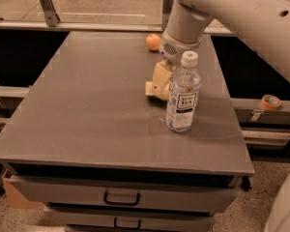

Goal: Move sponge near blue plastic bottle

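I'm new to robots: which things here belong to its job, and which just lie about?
Job: pale yellow soft sponge; clear plastic bottle with white cap; gripper just above the sponge.
Lying about: small round orange fruit, far back; orange tape roll, far right.

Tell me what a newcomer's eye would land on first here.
The big pale robot arm fills the upper right, with its pincer down at the pale yellow sponge on the grey table. Just in front and to the right of the sponge stands the clear bottle with a white cap, the tallest thing there. A small orange fruit sits near the table's far edge.
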`<state>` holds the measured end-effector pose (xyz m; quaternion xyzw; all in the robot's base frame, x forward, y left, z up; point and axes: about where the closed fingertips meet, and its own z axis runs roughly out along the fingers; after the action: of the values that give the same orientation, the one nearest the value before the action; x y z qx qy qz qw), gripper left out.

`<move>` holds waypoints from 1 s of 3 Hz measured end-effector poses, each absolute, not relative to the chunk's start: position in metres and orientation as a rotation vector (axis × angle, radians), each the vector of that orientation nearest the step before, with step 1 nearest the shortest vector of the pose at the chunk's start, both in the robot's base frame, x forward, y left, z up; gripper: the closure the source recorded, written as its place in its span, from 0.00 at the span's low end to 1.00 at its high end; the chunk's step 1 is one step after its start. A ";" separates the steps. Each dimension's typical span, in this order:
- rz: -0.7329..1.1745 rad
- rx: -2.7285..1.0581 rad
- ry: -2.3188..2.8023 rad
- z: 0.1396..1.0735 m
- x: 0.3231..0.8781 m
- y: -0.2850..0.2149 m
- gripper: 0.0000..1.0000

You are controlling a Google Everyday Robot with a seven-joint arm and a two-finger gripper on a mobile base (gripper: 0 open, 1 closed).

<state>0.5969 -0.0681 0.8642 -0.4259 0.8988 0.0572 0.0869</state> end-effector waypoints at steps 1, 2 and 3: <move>0.167 -1.250 2.706 0.861 0.593 -0.068 0.36; 0.166 -1.243 2.720 0.860 0.591 -0.067 0.12; 0.150 -1.232 2.705 0.868 0.593 -0.070 0.00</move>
<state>0.5929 -0.0696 0.8681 -0.4125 0.9058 0.0503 0.0825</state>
